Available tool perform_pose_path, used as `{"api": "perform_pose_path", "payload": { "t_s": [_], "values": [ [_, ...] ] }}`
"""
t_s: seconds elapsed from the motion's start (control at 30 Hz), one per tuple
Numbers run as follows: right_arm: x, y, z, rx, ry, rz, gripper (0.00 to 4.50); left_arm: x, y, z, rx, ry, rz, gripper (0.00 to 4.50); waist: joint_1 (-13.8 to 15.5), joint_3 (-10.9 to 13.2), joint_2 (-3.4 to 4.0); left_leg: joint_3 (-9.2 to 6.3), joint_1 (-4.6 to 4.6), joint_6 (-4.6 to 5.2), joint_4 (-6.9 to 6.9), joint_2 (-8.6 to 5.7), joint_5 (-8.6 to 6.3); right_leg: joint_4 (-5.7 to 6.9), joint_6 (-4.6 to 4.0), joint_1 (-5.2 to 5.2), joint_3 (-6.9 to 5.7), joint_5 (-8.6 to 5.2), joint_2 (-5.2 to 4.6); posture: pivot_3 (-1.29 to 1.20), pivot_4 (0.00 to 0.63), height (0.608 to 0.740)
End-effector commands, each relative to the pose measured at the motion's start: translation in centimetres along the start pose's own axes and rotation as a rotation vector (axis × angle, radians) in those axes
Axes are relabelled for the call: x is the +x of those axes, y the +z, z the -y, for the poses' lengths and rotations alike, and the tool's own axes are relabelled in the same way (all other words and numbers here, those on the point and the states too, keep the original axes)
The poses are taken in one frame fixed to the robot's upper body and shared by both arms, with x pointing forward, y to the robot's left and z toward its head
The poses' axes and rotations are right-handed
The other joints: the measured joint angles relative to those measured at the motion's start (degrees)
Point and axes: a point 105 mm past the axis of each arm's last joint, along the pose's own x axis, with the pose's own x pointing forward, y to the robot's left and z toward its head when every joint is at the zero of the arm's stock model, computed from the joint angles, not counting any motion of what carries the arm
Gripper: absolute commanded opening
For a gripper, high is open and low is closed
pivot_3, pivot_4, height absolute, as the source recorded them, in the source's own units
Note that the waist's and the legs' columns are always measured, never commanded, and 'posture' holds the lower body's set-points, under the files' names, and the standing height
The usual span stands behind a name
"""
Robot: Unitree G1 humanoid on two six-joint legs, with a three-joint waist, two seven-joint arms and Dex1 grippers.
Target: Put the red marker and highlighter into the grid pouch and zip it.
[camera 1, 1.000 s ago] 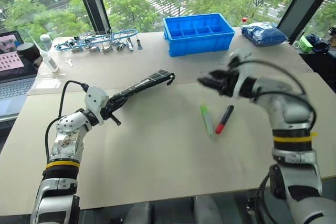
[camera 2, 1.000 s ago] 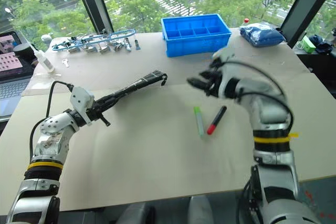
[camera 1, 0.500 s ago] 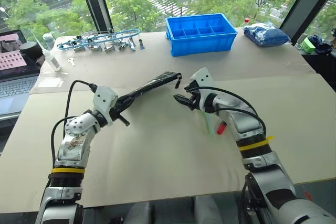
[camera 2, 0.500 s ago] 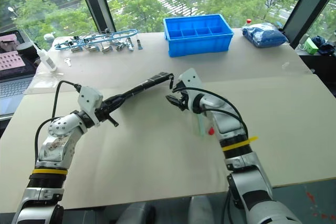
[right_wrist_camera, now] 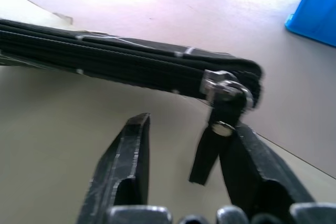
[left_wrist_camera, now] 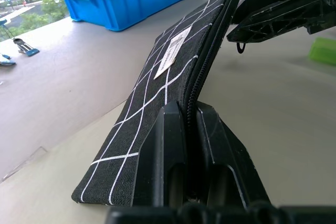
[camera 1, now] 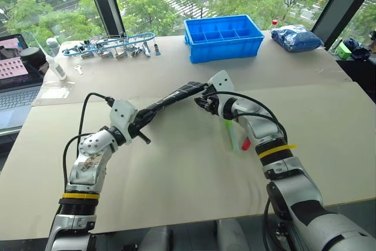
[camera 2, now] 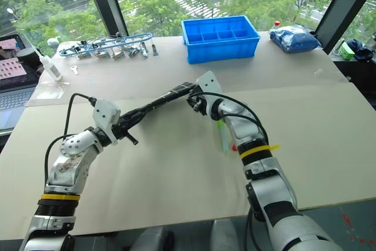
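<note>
The grid pouch (camera 1: 170, 95) is held edge-up above the table, zipper on top, and my left gripper (left_wrist_camera: 186, 111) is shut on its near end. My right gripper (right_wrist_camera: 186, 124) is at the pouch's far end (camera 1: 202, 101), its fingers apart. The black zipper pull strap (right_wrist_camera: 218, 129) hangs between them and rests against one finger (right_wrist_camera: 247, 156). The highlighter (camera 1: 230, 133) lies on the table under my right forearm, green cap toward the far side. Beside it only the red tip of the red marker (camera 1: 245, 143) shows, the rest hidden by the arm.
A blue divided bin (camera 1: 222, 36) stands at the back centre, with a blue bag (camera 1: 296, 36) to its right. Tools and a blue cable (camera 1: 108, 45) lie at the back left. A laptop (camera 1: 14, 69) and a small bottle (camera 1: 54, 63) stand at the left edge.
My right gripper has swung left and down from above the pens to the pouch's far end, and its fingers have narrowed around the strap. My left gripper has carried the pouch a little to the right.
</note>
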Motion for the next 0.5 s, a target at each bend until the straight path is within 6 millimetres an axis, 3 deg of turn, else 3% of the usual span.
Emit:
{"api": "perform_pose_path", "payload": {
  "t_s": [0.03,0.07,0.1,0.33,0.5],
  "values": [
    [-0.1,2.6,-0.4,-0.053,0.039,0.086,0.49,0.1,1.5,-0.5,0.033,0.028,0.043,0.00,0.0,0.0,0.00,0.00,0.00,0.00,0.00,0.00,0.00,0.00,0.00,0.00,0.00,0.00,0.00,0.00,0.150,0.740],
    [-0.1,2.7,-0.6,-0.056,0.048,0.087,0.12,0.1,1.5,-0.7,0.035,0.036,0.041,0.00,0.0,0.0,0.00,0.00,0.00,0.00,0.00,0.00,0.00,0.00,0.00,0.00,0.00,0.00,0.00,0.00,0.150,0.740],
    [-0.1,2.7,-0.7,-0.058,0.055,0.088,0.06,0.1,1.5,-0.8,0.036,0.044,0.039,0.00,0.0,0.0,0.00,0.00,0.00,0.00,0.00,0.00,0.00,0.00,0.00,0.00,0.00,0.00,0.00,0.00,0.150,0.740],
    [0.5,3.8,-1.7,-0.080,0.065,0.102,0.06,0.2,1.4,-1.2,0.035,0.069,0.042,0.00,0.0,0.0,0.00,0.00,0.00,0.00,0.00,0.00,0.00,0.00,0.00,0.00,0.00,0.00,0.00,0.00,0.150,0.740],
    [1.4,4.7,-5.4,-0.144,0.165,0.117,0.06,0.4,1.3,-1.1,0.034,0.067,0.043,0.00,-0.1,0.0,0.00,0.00,-0.01,-0.01,0.00,0.00,0.00,0.04,0.00,-0.08,0.01,0.00,0.00,0.00,0.150,0.740]
  ]
}}
